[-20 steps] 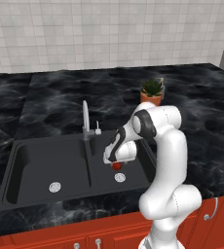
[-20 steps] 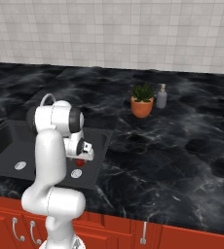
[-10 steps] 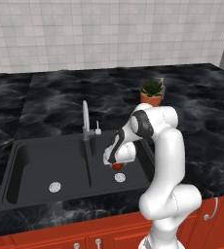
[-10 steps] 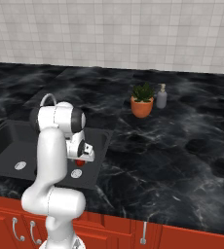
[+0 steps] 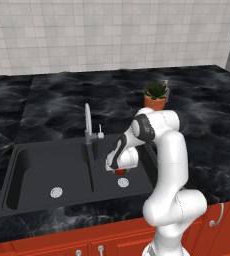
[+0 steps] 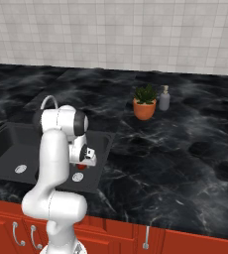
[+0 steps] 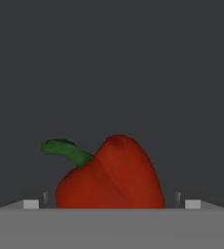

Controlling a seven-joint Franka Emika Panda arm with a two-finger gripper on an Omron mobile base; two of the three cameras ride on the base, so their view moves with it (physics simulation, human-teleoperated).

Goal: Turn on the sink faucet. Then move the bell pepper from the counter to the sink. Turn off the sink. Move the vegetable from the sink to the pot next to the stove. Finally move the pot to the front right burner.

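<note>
Over the sink's (image 5: pixel 47 165) right basin, your pincer (image 5: pixel 118 169) hangs low with the pepper (image 5: pixel 120 171) sitting between its spread fingertips. Hand view: pepper (image 7: pixel 111 175) on its side on the basin floor, green stem pointing away, fingertips (image 7: pixel 31 204) either side and apart from it, so not grasping yet. Pepper is just behind the right drain (image 5: pixel 123 182), right of the faucet (image 5: pixel 88 125).

Progress, judged: pepper is off the bench (image 5: pixel 52 105) and in the sink, so step two looks done. No water visible from the spout, so the faucet looks off. Left: pepper to the pot, pot to the front right burner.

Arm pose: rises from the base in front of the sink, elbow high to the right of it, forearm folded back down and left, wrist tipped into the basin. A potted plant (image 5: pixel 155 96) sits behind the sink to the right.
</note>
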